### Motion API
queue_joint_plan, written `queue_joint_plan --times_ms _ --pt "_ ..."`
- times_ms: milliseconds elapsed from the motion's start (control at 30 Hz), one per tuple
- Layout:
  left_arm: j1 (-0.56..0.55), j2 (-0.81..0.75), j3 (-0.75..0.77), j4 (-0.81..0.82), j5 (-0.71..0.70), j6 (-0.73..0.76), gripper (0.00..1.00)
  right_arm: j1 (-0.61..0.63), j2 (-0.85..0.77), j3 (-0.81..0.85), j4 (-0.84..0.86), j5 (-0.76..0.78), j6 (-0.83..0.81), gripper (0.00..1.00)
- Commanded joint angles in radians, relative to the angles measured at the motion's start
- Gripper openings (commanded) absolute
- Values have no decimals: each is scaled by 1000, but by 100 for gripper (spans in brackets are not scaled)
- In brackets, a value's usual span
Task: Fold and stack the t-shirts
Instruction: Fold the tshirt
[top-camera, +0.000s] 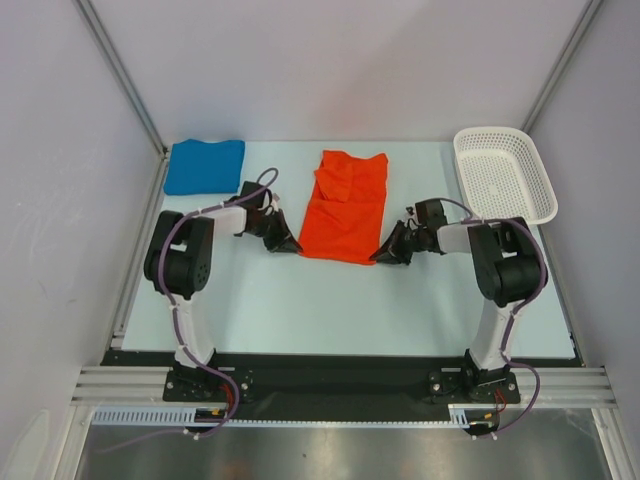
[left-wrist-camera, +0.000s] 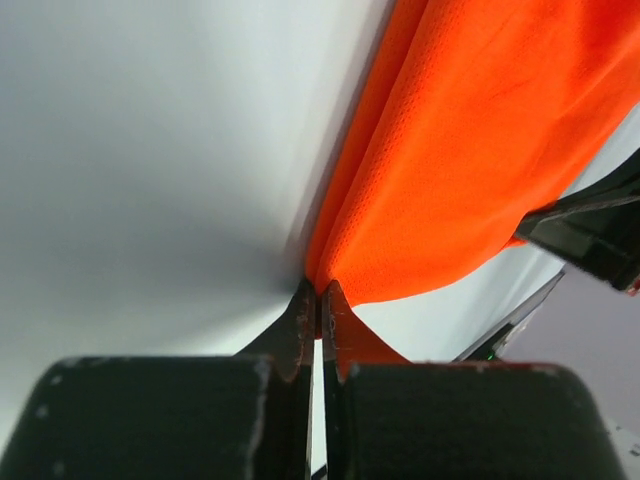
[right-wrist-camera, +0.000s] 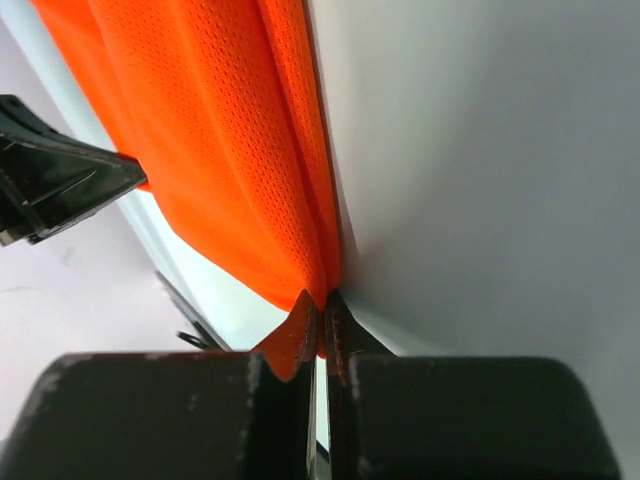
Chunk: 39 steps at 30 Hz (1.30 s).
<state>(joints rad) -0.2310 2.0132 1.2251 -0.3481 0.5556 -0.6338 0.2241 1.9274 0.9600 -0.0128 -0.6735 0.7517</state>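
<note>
roughly halfway, by the look of it. the blue shirt (top-camera: 204, 165) lies folded into a neat pad at the far left corner of the table (top-camera: 330, 310), so that one seems done. the orange shirt (top-camera: 345, 205) lies in the middle of the table, narrowed into a long strip with its sleeves turned in. it is not yet folded short, and it is well apart from the blue one, so the stacking is left too.

the left gripper (top-camera: 285, 243) is pinched tight on the near left corner of the orange shirt, and the right gripper (top-camera: 388, 254) is pinched on the near right corner. the step in hand is probably carrying the near hem up toward the collar.

the overhead view gives the layout: both shirts, both arms, and a white basket (top-camera: 503, 172) at the far right, touching neither shirt. it cannot show the grip itself. each wrist view does: the fingertips meet with a thin fold of orange mesh cloth caught between them, and the other arm's gripper shows across the hem.
</note>
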Motion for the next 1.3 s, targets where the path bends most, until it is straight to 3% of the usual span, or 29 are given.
queue_joint_plan --times_ms 0,333,500,633,733,867,1267 --pt "-24 -97 -114 -28 -65 51 0 20 -86 -30 -183 83 -106 0" --pt "-169 -543 -481 -20 -97 -50 0 86 -417 -240 -312 86 -120 0" --pt "-234 -837 -564 -110 -155 -96 0 130 -646 -331 -423 117 -83 0" --pt "-235 -942 -552 -196 -184 -81 0 138 -821 -328 -530 129 -54 0" --pt "-235 -924 -482 -232 -191 -55 0 136 -863 -274 -581 135 -49 0" --pt "-235 -828 -362 -239 -189 -26 2 113 -785 -152 -599 146 -77 0" --pt "-136 -288 222 -301 -157 98 4 -8 -187 390 -625 48 -248 0"
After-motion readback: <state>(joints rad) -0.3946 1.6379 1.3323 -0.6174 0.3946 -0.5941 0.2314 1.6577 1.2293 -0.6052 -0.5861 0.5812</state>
